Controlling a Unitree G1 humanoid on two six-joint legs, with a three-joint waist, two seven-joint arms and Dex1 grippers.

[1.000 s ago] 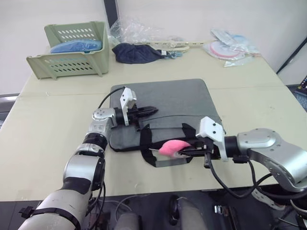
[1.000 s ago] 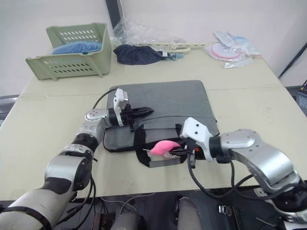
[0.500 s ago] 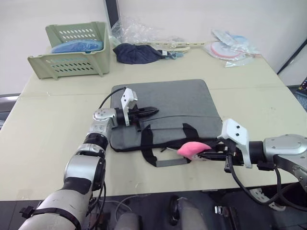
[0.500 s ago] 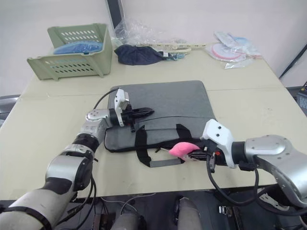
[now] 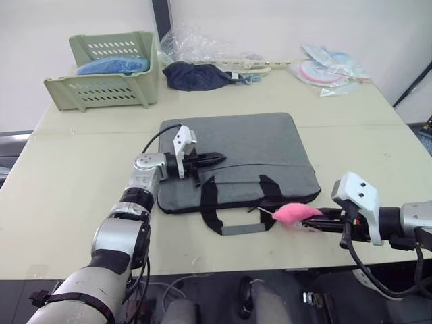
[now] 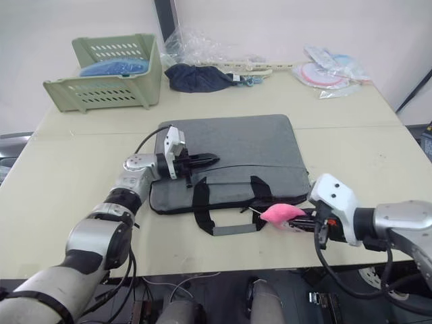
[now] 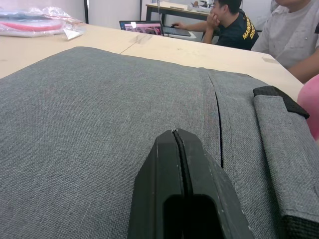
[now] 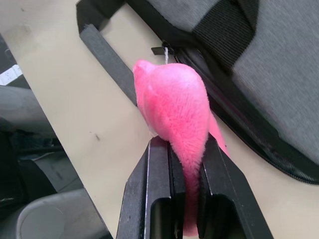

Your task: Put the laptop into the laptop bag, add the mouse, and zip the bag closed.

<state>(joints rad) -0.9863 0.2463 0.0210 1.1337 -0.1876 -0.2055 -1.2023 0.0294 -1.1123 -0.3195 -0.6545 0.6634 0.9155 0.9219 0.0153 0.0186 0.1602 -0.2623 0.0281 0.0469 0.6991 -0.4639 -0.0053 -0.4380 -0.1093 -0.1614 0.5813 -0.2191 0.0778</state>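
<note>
Your right gripper (image 8: 177,209) is clenched on the pink pompom charm (image 5: 295,214), which bulges out from between its fingers (image 8: 158,186). The charm sits just off the near right corner of the laptop bag (image 5: 250,152), over bare counter (image 5: 81,182), joined to the bag's edge by a thin cord.

The laptop bag lies flat in the middle of the counter, black strap handles (image 5: 214,206) spilling over its near edge onto the counter.

Your left gripper (image 5: 209,158) rests on the bag's top face near its left edge, fingers pressed together with nothing between them; the left wrist view shows the tips closed against the grey fabric.

At the far edge of the counter: a green basket (image 5: 108,71), a dark blue cloth bundle (image 5: 196,74), clear plastic wrapping (image 5: 196,44).
</note>
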